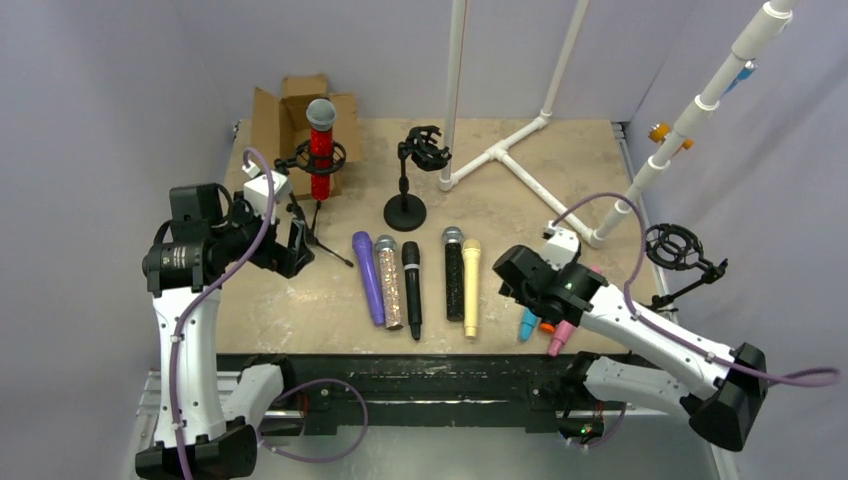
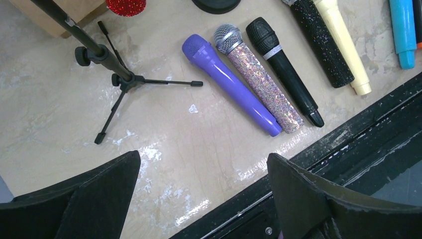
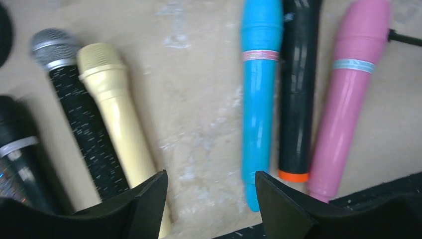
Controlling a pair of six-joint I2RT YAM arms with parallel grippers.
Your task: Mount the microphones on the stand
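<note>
A red glitter microphone (image 1: 320, 148) stands upright in the shock mount of a tripod stand (image 1: 312, 225) at the back left. Several microphones lie in a row on the table: purple (image 1: 367, 277) (image 2: 230, 83), silver glitter (image 1: 389, 282) (image 2: 263, 82), black (image 1: 412, 290) (image 2: 286, 69), black glitter (image 1: 454, 275) (image 3: 82, 124), cream (image 1: 471, 288) (image 3: 119, 114), light blue (image 1: 527, 324) (image 3: 259, 94), black with an orange end (image 3: 297, 89), pink (image 1: 561, 336) (image 3: 348, 94). My left gripper (image 1: 296, 248) (image 2: 203, 157) is open and empty beside the tripod. My right gripper (image 1: 505, 268) (image 3: 210, 175) is open and empty, above the gap between the cream and light blue microphones.
A round-based desk stand (image 1: 405, 210) with an empty shock mount (image 1: 428, 150) stands behind the row. Another empty shock mount stand (image 1: 672, 248) is at the right edge. A white pipe frame (image 1: 500, 150) and a cardboard box (image 1: 285, 105) stand at the back. The table's black front rail (image 2: 348, 149) is close.
</note>
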